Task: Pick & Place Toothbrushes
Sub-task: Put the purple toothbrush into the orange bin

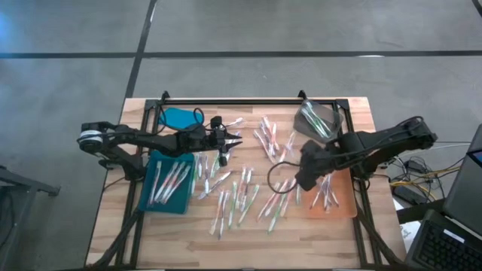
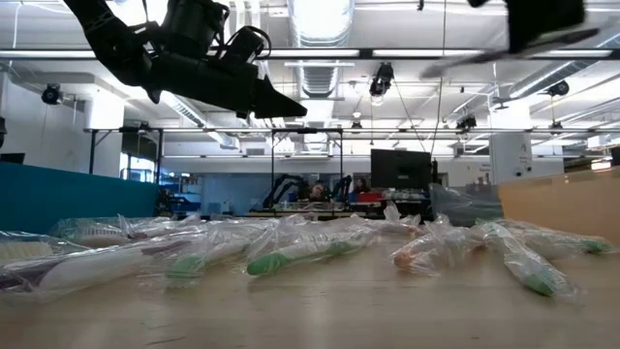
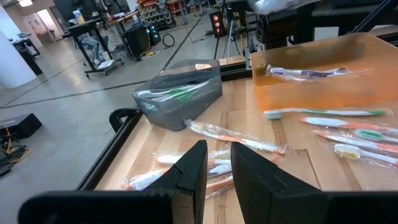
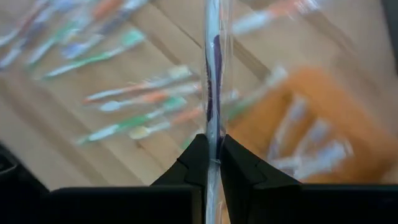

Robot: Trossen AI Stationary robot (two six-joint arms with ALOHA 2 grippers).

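Observation:
Many wrapped toothbrushes (image 1: pixel 241 199) lie loose on the wooden table (image 1: pixel 113 241); the low view shows them (image 2: pixel 300 252) flat on the tabletop. My right gripper (image 1: pixel 307 175) hangs above the table beside the orange tray (image 1: pixel 343 207), shut on a white-and-purple wrapped toothbrush (image 4: pixel 211 74). My left gripper (image 1: pixel 235 141) hovers between the teal tray (image 1: pixel 151 197) and the pile. Its fingers (image 3: pixel 217 152) stand a narrow gap apart with nothing between them. My right gripper pinches the wrapped toothbrush along its shaft (image 4: pixel 212 124) between the two fingers, which come from above, pointing steeply down. The toothbrush runs on past the fingertips on both sides. It is lifted clear of the table; in the low view it shows blurred (image 2: pixel 504 53), near level.
The orange tray holds a few toothbrushes (image 1: pixel 325 194), and so does the teal tray. A grey tray (image 1: pixel 320 120) with toothbrushes stands at the far right. A black cable loop (image 1: pixel 280 175) lies by my right gripper, and a blue-teal object (image 1: pixel 177 118) lies at the far left. A black rail (image 1: pixel 233 100) lines the far edge.

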